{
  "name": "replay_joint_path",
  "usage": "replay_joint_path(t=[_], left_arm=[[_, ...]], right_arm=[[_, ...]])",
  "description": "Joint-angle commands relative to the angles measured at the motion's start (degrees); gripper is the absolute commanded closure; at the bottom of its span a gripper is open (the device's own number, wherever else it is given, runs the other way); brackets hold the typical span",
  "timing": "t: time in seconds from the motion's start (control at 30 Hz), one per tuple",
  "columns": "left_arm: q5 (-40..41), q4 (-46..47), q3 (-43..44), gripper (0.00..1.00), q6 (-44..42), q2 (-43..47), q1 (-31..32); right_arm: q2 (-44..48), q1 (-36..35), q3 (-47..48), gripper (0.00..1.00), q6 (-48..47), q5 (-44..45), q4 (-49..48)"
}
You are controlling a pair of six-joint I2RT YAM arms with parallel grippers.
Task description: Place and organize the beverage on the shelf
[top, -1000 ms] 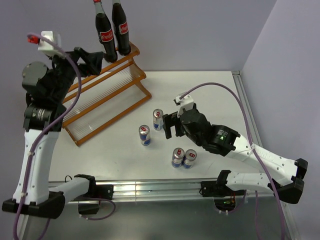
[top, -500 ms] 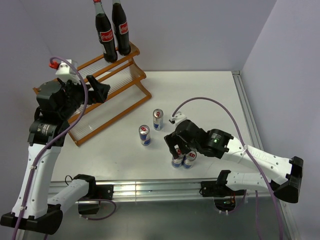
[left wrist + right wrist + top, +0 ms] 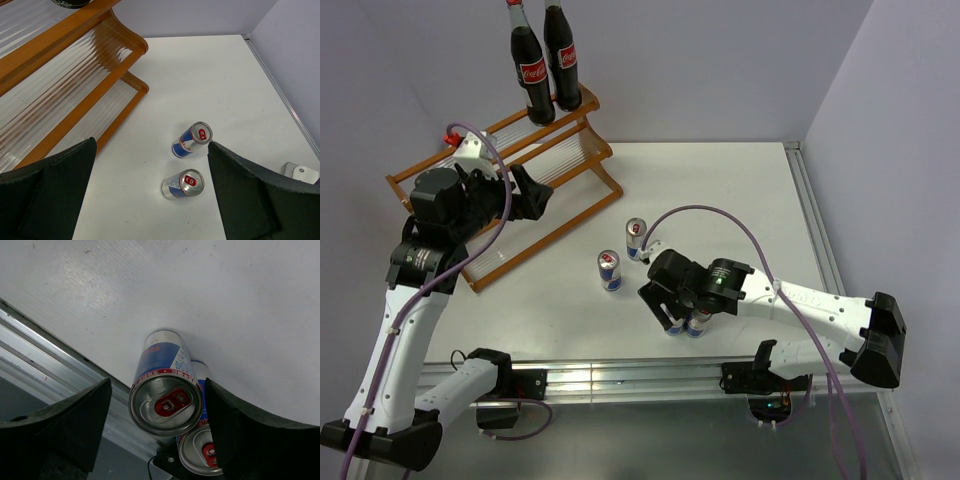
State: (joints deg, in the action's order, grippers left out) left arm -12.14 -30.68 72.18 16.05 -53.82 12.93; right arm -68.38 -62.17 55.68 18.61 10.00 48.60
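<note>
The right gripper (image 3: 157, 390) has its fingers either side of a blue-and-silver energy-drink can (image 3: 165, 400), with a sliver of gap on each side, so nothing is clamped. A second can (image 3: 200, 460) touches it. This pair stands well away from the slanted orange-brown wooden shelf (image 3: 75, 35), just beside the aluminium rail (image 3: 60, 355) at the white table (image 3: 740, 190) edge. A third can (image 3: 636, 238) and a fourth can (image 3: 609, 270) stand apart on open table near the shelf's lower right corner. The left gripper (image 3: 150, 145) hangs spread wide and empty over the shelf's lowest front rail. Two dark glass cola bottles (image 3: 533, 70) stand upright, side by side, at the right end of the shelf's top tier.
</note>
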Motion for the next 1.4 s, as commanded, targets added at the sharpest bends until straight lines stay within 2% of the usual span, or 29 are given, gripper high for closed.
replay_joint_path(t=[0.0,0.17,0.27,0.3,0.4,0.5,0.7,0.8,1.0,1.07,1.1,1.2,1.37], left_arm=[[-0.8,1.9,-0.6,0.00,-1.3,0.7,0.6],[0.6,1.2,-0.6,0.00,-1.4,0.0,1.5],[1.7,1.0,-0.4,0.00,-1.2,-0.8,2.1],[1.9,0.9,-0.4,0.00,-1.2,-0.9,2.3],[1.0,1.0,-0.6,0.01,-0.4,-1.9,2.7],[-2.1,2.3,-1.9,0.00,1.8,-2.9,3.3],[-0.2,7.4,-6.2,0.01,5.7,-2.9,9.5],[0.4,12.7,-9.8,0.01,7.8,-1.7,12.5],[9.0,25.7,-19.6,0.01,8.0,1.3,21.2],[9.3,30.1,-25.1,0.01,6.9,3.3,24.0],[9.6,36.2,-27.0,0.01,6.4,4.0,24.9],[10.1,44.9,-33.7,0.00,3.6,6.5,29.2],[13.5,53.1,-41.2,0.01,-4.9,9.0,37.0]], right_arm=[[0.4,-0.5,1.0,0.21,0.6,1.2,1.1],[-0.8,-1.0,1.7,0.32,0.8,1.7,2.6],[-0.8,-1.2,2.3,0.47,0.6,1.7,2.6],[-0.7,-1.3,2.9,0.56,0.5,1.7,2.6],[-0.5,-1.3,4.9,0.69,0.2,2.1,1.7],[-0.4,-1.3,7.4,0.76,-0.2,3.0,0.6],[-1.4,-0.8,13.9,0.85,-1.4,5.8,0.3],[-3.0,0.2,18.0,0.86,-2.0,7.8,2.3],[-5.4,1.9,26.8,0.86,-3.9,9.3,7.2],[-5.8,2.2,29.6,0.86,-4.6,9.5,8.7],[-6.3,2.6,30.8,0.86,-5.1,9.6,9.2],[-7.5,3.0,34.7,0.86,-6.0,9.6,11.6],[-9.4,3.2,40.5,0.86,-6.7,8.9,14.9]])
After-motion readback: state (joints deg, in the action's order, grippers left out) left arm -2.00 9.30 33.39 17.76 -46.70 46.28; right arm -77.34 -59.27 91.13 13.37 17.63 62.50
